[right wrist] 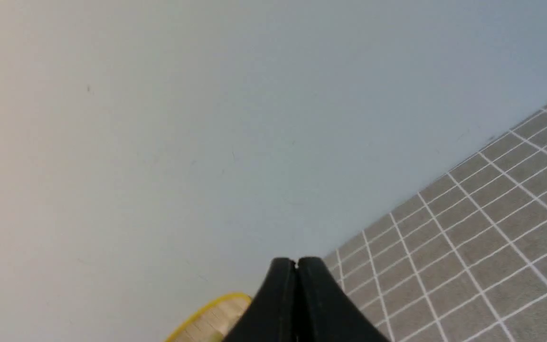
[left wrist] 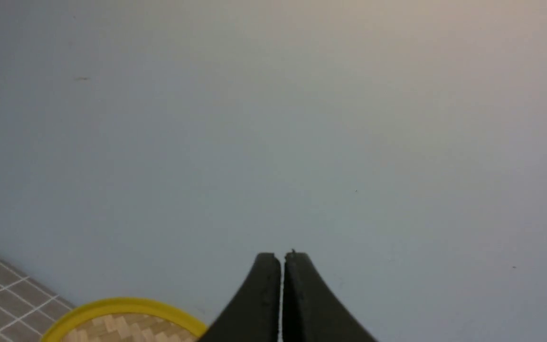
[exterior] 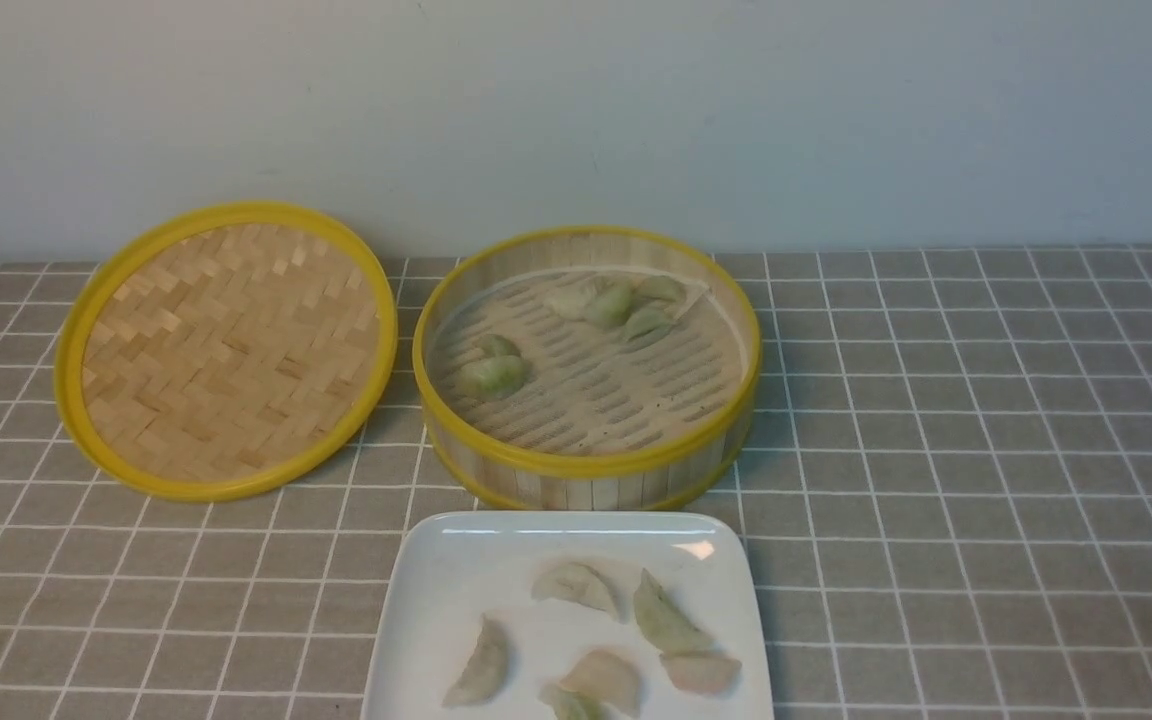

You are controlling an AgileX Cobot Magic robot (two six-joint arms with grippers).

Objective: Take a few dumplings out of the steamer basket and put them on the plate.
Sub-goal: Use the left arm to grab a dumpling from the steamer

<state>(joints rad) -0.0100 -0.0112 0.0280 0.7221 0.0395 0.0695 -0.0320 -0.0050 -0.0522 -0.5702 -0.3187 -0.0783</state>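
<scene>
Black, closed and empty at left gripper [left wrist: 280,259] and right gripper [right wrist: 297,262], with 6 dumplings [exterior: 669,618] on the plate [exterior: 436,580], below and nearer than the steamer basket [exterior: 591,465] ahead of the jaws; transfer probably not finished, so don't rest yet.

Type of premises not determinable from the views. Observed: a plain pale wall [exterior: 576,120] behind a worktop [exterior: 936,480] with a grey, white-gridded surface. Steamer basket [exterior: 586,465], woven lid [exterior: 236,350] and white plate [exterior: 436,600] indicate food-handling items only; no room fixtures identify a kitchen, home or lab.
</scene>
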